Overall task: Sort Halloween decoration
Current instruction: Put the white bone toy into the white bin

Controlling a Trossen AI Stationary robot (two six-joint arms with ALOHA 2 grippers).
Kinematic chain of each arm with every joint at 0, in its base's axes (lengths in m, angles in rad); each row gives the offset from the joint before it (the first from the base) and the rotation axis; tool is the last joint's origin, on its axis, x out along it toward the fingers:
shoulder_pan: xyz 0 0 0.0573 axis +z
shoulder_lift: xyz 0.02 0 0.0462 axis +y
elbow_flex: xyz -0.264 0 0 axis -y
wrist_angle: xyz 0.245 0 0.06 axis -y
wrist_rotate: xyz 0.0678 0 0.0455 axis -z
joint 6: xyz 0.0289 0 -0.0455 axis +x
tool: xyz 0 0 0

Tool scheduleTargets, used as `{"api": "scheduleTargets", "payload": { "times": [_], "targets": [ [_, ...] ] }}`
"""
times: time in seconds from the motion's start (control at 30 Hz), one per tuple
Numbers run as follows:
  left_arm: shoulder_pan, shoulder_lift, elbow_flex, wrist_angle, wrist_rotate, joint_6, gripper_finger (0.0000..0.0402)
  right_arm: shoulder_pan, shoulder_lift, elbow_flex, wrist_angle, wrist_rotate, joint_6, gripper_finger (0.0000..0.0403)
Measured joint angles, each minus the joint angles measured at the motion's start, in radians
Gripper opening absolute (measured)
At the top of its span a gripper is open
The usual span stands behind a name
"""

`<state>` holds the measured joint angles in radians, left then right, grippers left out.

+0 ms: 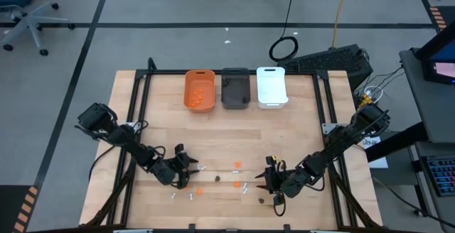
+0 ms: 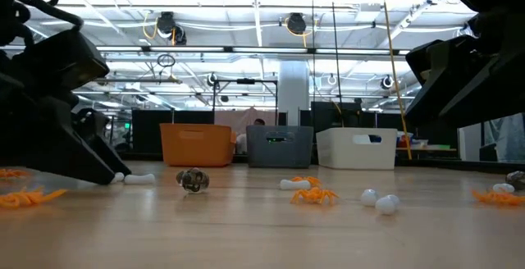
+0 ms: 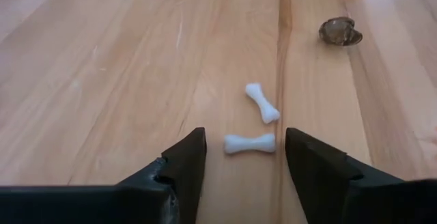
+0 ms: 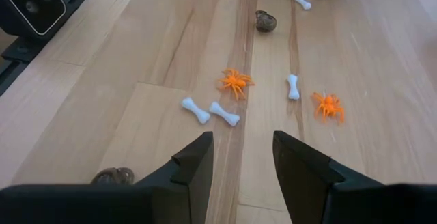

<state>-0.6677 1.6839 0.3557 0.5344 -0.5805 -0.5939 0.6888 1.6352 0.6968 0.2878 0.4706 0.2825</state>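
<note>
Both arms reach low over the near half of the wooden worktop [image 1: 163, 126], the left gripper [image 3: 246, 157] at its left, the right gripper [image 4: 242, 157] at its right. The left fingers [image 3: 183, 162] stand apart with a small white bone [image 3: 250, 143] lying flat on the wood between their tips, untouched; a second bone [image 3: 263, 103] lies just beyond it, and a dark brown lump [image 3: 340, 31] farther off. The right fingers [image 4: 194, 159] are also apart and hold nothing. Ahead of them lie two white bones [image 4: 211, 111] end to end, an orange spider [image 4: 235, 82], another bone [image 4: 293, 87], a second orange spider [image 4: 328, 105] and a dark lump [image 4: 265, 21]. At the far edge stand an orange bin [image 1: 200, 89] with orange pieces inside, a dark grey bin [image 1: 235, 88] and a white bin [image 1: 271, 87], side by side.
</note>
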Motion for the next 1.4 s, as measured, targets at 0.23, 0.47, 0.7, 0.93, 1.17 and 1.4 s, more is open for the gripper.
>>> {"api": "scheduleTargets", "payload": {
  "times": [0.23, 0.47, 0.7, 0.93, 1.17, 1.4],
  "targets": [
    [-0.004, 0.008, 0.000, 0.005, -0.007, 0.005, 0.0121, 0.000, 0.000, 0.000, 0.000, 0.000, -0.003, 0.0137],
    [-0.004, 0.009, 0.010, 0.006, -0.002, 0.044, 0.0110, 0.000, 0.000, 0.000, 0.000, 0.000, -0.003, 0.0137],
    [0.001, 0.009, 0.010, 0.007, -0.001, 0.058, 0.0152, 0.000, 0.000, 0.000, 0.000, 0.000, -0.003, 0.0137],
    [0.001, 0.013, 0.011, 0.004, 0.004, 0.057, 0.0126, 0.000, 0.000, 0.000, 0.000, 0.000, -0.003, 0.0137],
    [0.000, 0.047, 0.012, 0.020, 0.003, 0.051, 0.0069, 0.000, 0.000, 0.000, 0.000, 0.000, -0.003, 0.0137],
    [0.000, 0.042, 0.011, 0.060, -0.006, 0.085, 0.0079, 0.000, 0.000, 0.000, 0.001, 0.000, -0.003, 0.0137]
  ]
}}
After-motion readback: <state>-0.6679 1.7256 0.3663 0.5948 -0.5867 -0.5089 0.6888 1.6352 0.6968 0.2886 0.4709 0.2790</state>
